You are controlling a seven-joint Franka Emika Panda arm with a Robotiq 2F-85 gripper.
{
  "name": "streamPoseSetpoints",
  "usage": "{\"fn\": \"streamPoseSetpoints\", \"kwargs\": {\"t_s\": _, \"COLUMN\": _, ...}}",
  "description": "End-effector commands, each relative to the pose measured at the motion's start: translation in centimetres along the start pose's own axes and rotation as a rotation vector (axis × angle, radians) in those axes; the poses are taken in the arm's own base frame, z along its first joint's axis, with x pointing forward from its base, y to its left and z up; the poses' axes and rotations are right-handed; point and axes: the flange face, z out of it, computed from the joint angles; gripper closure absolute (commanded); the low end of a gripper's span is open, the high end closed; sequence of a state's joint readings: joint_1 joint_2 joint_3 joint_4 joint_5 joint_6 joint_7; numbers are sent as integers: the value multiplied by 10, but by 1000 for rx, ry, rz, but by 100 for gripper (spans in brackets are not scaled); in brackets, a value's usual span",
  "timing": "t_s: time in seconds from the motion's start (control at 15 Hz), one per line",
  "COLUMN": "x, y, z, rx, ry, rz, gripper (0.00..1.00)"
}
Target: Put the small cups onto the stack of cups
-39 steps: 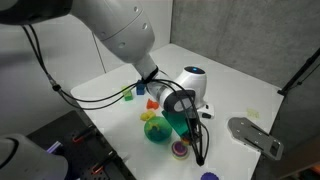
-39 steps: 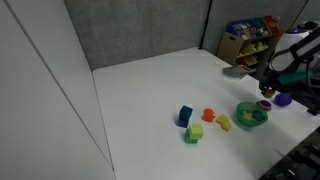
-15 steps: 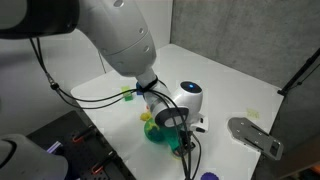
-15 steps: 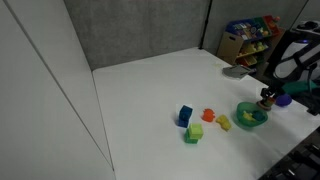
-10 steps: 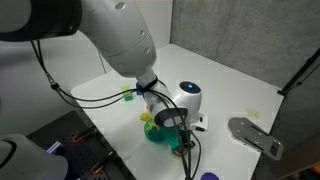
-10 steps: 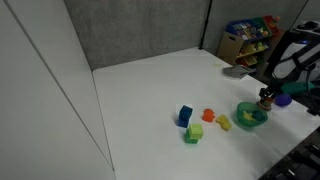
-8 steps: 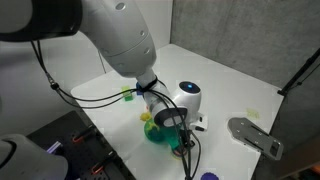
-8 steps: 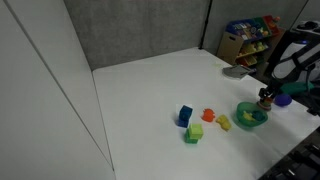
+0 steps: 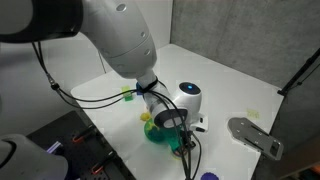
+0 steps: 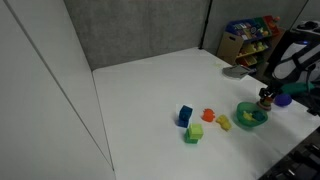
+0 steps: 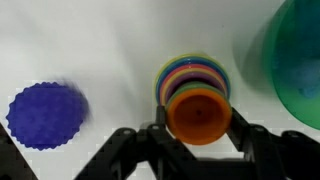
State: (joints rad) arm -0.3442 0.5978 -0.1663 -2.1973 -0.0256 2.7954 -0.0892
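A: Wrist view, nearest first. Grip?
B: Gripper (image 11: pixel 198 128) was at bottom centre, fingers (image 11: pixel 244 138) pressed vs. either side of the small orange cup (image 11: pixel 198 110). Clamped on it, no gap I could see.

A: Cup's place relative to the target?
B: Right over the stack of cups (image 11: pixel 172 78), mid-frame. Stack's coloured rims showed as a crescent round the cup's upper-left edge, so it was nearly concentric, a bit offset toward lower right. Seated or hovering? Couldn't tell from overhead.

A: Why held that way?
B: My guess: side grip kept it level so it'd nest. Releasing before it was centred would've risked it tipping off the rim.

A: Neighbours?
B: Bumpy purple ball (image 11: pixel 45 115) at left, apart from the stack. Teal bowl (image 11: pixel 295 60) filled the right edge, near but not touching. Tight spot, prob. why the approach was top-down.

A: Further out?
B: In an exterior view the table (image 10: pixel 150 90) had the rest at lower centre: blue block (image 10: pixel 185 116), reddish piece (image 10: pixel 208 115), green block (image 10: pixel 194 132), plus a yellow piece (image 10: pixel 223 122). All were left of the bowl, well apart from the stack. Toy shelf (image 10: pixel 245 40) upper right, bkgd.
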Motion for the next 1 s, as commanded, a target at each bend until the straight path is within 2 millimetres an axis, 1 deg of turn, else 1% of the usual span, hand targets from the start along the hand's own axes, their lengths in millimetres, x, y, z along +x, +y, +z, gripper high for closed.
{"fn": "streamPoseSetpoints", "kwargs": {"t_s": 0.0, "x": 1, "y": 6, "z": -3, "rx": 8, "ry": 22, "rz": -12, "gripper": 8}}
{"fn": "streamPoseSetpoints", "kwargs": {"t_s": 0.07, "x": 1, "y": 7, "z": -3, "rx": 8, "ry": 23, "rz": -12, "gripper": 1}}
{"fn": "streamPoseSetpoints", "kwargs": {"t_s": 0.13, "x": 1, "y": 7, "z": -3, "rx": 8, "ry": 23, "rz": -12, "gripper": 0}}
{"fn": "streamPoseSetpoints", "kwargs": {"t_s": 0.47, "x": 4, "y": 2, "z": -13, "rx": -12, "ry": 7, "rz": -31, "gripper": 0}}
{"fn": "streamPoseSetpoints", "kwargs": {"t_s": 0.67, "x": 5, "y": -6, "z": -29, "rx": -37, "ry": 13, "rz": -60, "gripper": 0}}
{"fn": "streamPoseSetpoints", "kwargs": {"t_s": 0.93, "x": 1, "y": -22, "z": -61, "rx": -77, "ry": 26, "rz": -134, "gripper": 0}}
